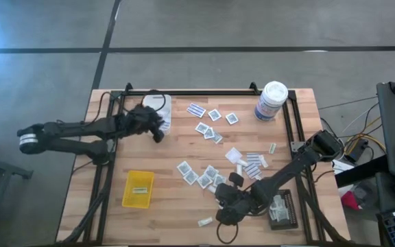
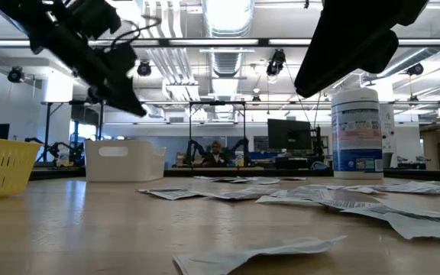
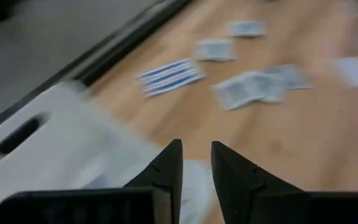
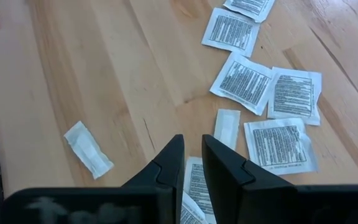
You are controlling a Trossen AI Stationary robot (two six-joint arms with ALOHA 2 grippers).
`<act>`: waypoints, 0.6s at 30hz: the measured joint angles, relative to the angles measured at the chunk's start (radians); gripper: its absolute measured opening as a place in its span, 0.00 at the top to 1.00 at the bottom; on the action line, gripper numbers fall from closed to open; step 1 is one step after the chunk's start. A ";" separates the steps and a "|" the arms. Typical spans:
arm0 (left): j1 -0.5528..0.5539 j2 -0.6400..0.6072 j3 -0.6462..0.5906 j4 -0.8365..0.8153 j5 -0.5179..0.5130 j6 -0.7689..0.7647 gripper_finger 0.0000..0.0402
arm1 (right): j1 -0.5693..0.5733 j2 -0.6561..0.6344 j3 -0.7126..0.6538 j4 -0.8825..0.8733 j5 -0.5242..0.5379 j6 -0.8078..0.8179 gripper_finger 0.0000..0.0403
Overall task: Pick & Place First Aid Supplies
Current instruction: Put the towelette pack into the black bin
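Wooden counter (image 1: 163, 161), slatted, carrying scattered first aid supplies (image 1: 208, 177): white square packets mid-counter, blue-striped strip (image 1: 196, 110) toward the far edge, one pale narrow strip (image 4: 88, 148) lying apart near the front. White tray (image 1: 158, 104) far left; yellow tray (image 1: 138, 189) front left; black tray (image 1: 282, 209) front right; white canister (image 1: 271, 101) far right. Left pincer (image 1: 158, 130) beside the white tray, fingers slightly parted, holding nothing visible. Right pincer (image 1: 221, 199) over the front packets, fingers narrowly parted, grip undeterminable.
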 joint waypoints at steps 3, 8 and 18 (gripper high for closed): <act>-0.064 0.000 0.015 0.031 0.067 0.033 0.81 | 0.000 0.000 -0.003 0.000 0.000 0.003 0.87; -0.214 0.009 0.013 0.081 0.078 0.057 0.81 | 0.000 0.000 -0.008 0.000 0.000 0.018 0.87; -0.508 0.146 0.006 0.280 0.065 0.048 0.81 | 0.000 0.001 -0.014 -0.003 0.056 0.081 0.87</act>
